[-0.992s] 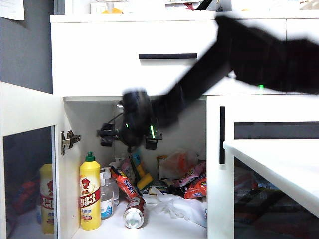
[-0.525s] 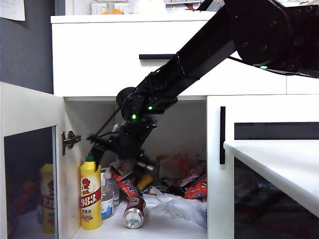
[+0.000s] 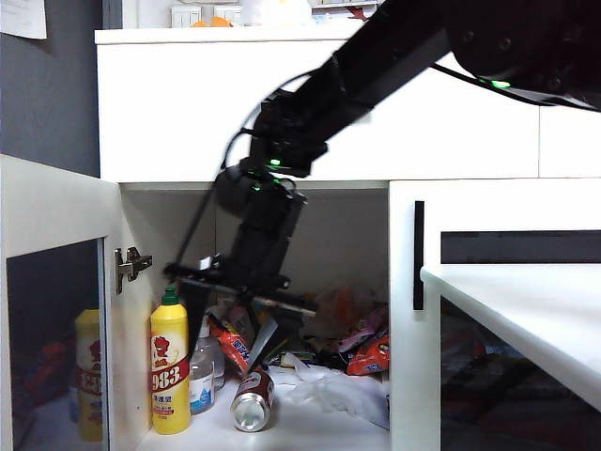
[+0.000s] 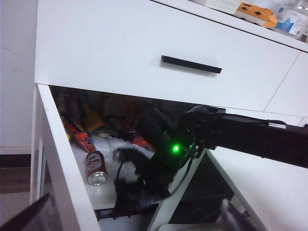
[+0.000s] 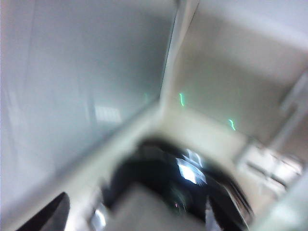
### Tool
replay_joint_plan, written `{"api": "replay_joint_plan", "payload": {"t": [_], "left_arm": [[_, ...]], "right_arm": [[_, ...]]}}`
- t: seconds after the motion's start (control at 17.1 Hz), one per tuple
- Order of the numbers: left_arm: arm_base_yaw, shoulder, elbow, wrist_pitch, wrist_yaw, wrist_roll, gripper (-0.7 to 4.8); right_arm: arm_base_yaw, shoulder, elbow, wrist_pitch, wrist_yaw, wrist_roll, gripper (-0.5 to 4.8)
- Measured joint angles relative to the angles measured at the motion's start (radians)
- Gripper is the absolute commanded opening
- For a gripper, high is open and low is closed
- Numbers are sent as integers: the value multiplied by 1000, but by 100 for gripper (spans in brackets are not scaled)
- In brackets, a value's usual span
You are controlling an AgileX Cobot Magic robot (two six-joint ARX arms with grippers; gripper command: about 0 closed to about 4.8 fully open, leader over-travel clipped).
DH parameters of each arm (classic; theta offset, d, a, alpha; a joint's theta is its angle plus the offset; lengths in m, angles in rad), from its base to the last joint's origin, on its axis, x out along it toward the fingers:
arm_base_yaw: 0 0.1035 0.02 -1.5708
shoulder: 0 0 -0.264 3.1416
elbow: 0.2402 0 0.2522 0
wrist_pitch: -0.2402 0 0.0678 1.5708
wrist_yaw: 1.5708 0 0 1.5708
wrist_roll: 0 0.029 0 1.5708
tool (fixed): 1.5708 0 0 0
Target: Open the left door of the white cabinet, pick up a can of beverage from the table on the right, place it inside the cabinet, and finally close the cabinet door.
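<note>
Right pincer (image 3: 225, 336) at centre frame in the exterior view, in front of the open left compartment: fingers apart, gripping nothing, pointing down. Just below, clear of the fingertips: small red drink can with silver rims (image 3: 252, 399) (image 4: 96, 168), on its side on the compartment floor, silver end towards the front. Right wrist view too blurred to read.

Left pincer (image 4: 132, 224) at the bottom edge of its wrist view: fingers spread wide, empty, well back from the large white cabinet (image 3: 178, 94).

Compartment contents:
- tall yellow bottle with green cap (image 3: 169, 362), upright at lower left
- red snack packets (image 3: 366, 349) heaped at the back
- crumpled white plastic bag (image 3: 329, 387) right of the can

White-framed left door with dark glass pane (image 3: 56, 310) swung wide, at the left edge. Plain white bench (image 3: 526, 319) jutting in at lower right. Bare floor around the can's front end.
</note>
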Motion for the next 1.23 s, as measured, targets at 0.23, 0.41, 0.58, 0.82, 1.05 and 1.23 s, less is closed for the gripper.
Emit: {"api": "replay_joint_plan", "payload": {"t": [0.23, 0.41, 0.58, 0.82, 1.05, 1.23], "left_arm": [[0, -1, 5, -1, 1, 0, 479], [0, -32, 8, 1, 3, 0, 479], [0, -68, 8, 3, 3, 0, 479], [-2, -71, 8, 3, 36, 0, 479], [-2, -71, 8, -15, 44, 0, 479], [-2, -71, 8, -31, 48, 0, 386]], "right_arm": [[61, -3, 2, -282, 27, -162, 358], [70, -95, -4, -322, 76, -191, 290], [67, -259, 2, -316, 134, -198, 291], [67, -615, 5, -314, 254, -229, 291], [67, -1020, 6, -322, 446, -241, 288], [67, -1344, 13, -319, 529, -242, 261]]}}
